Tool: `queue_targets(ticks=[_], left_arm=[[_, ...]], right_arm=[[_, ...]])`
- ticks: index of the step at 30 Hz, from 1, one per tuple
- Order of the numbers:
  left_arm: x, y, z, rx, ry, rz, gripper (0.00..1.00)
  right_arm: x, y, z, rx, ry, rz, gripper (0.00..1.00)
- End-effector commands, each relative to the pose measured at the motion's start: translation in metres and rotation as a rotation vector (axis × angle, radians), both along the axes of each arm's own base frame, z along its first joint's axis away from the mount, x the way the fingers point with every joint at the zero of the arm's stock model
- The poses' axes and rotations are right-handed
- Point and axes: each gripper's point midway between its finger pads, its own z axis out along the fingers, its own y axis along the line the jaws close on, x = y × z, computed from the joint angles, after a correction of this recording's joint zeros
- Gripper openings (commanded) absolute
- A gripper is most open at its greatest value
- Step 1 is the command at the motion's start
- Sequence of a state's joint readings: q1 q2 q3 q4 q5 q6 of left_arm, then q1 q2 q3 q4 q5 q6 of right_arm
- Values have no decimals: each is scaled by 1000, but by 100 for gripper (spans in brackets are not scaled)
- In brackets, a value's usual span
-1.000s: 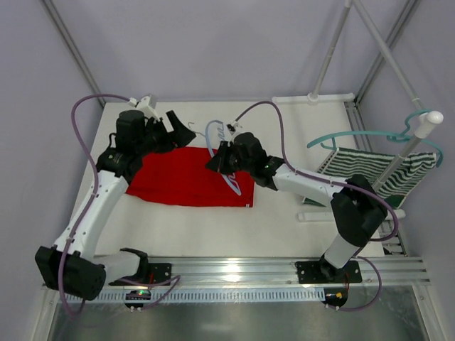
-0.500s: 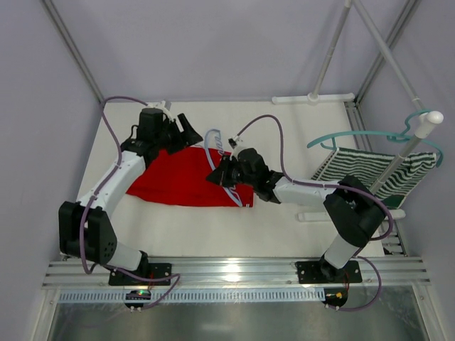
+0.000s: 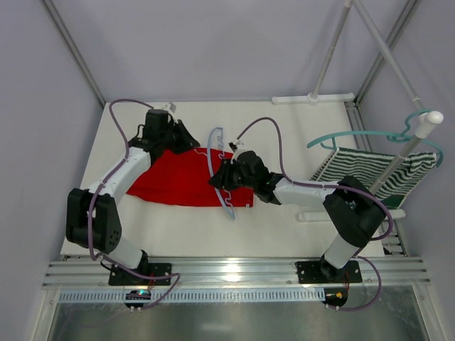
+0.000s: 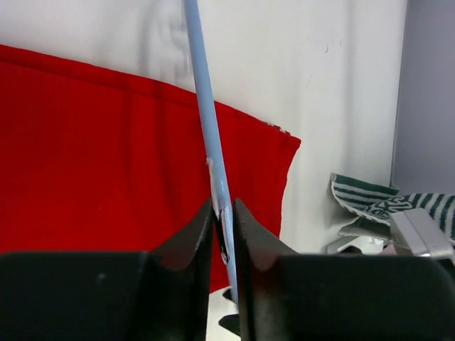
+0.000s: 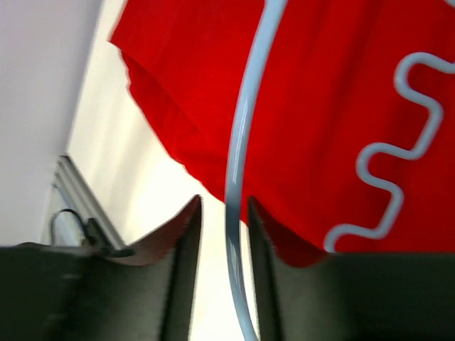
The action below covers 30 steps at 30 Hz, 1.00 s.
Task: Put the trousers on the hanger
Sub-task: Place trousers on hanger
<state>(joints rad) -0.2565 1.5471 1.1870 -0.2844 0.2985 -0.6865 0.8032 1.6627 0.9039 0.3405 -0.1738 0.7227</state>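
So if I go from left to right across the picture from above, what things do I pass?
First the left tool → pale blue hanger → green-and-white striped garment. The red trousers stretch across beneath the hanger, so they get no spot in line.

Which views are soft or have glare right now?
Top external: sharp and evenly lit, with one bright glare spot on the metal rail at the near edge. Left wrist: trousers and hanger fairly crisp, while the left tool shows dark, soft fingers. Right wrist: blurred throughout, with a shine streak along the hanger rod.
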Motion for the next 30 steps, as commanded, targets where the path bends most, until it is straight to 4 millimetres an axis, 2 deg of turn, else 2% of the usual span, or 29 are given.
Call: queue_targets(ticks=[1, 3, 4, 6, 8, 9, 10, 12, 13, 14, 15, 16, 21, 24, 26, 29, 30], left_arm=[[12, -10, 22, -59, -69, -30, 13], [11, -13, 22, -83, -55, -34, 11], [10, -15, 22, -89, -51, -34, 10], [8, -18, 23, -99, -44, -32, 9], [7, -22, 23, -105, -40, -33, 7], [7, -25, 26, -118, -42, -34, 6], [6, -27, 25, -122, -37, -35, 6], [5, -31, 27, -130, -36, -41, 6], [4, -33, 27, -132, -36, -45, 7], [4, -34, 28, -132, -37, -44, 8], [4, -35, 26, -130, -31, -46, 8], [4, -35, 27, -131, -31, -41, 9], [5, -36, 27, -139, -26, -35, 11], [7, -38, 27, -144, -23, -37, 11], [7, -39, 27, -145, -22, -39, 11], [7, -40, 28, -155, -23, -43, 12], [7, -41, 28, -159, -21, -44, 12]], right_arm=[[7, -11, 7, -93, -75, -27, 39], [14, -19, 8, -173, -109, -55, 45], [10, -16, 10, -194, -125, -43, 47], [22, -22, 17, -288, -185, -101, 49], [22, -14, 25, -338, -213, -101, 52], [28, -17, 28, -377, -243, -131, 53], [27, -7, 34, -392, -269, -130, 54], [34, -13, 33, -480, -307, -178, 55], [38, -8, 42, -489, -327, -197, 55], [38, -9, 29, -553, -316, -194, 55], [42, -12, 27, -592, -326, -213, 55], [50, -15, 34, -621, -350, -258, 55], [63, -21, 16, -722, -403, -300, 55], [70, -30, 16, -767, -420, -352, 55], [71, -29, 16, -768, -425, -358, 54], [73, -27, 11, -767, -425, -356, 51], [73, -27, 8, -775, -421, -357, 45]])
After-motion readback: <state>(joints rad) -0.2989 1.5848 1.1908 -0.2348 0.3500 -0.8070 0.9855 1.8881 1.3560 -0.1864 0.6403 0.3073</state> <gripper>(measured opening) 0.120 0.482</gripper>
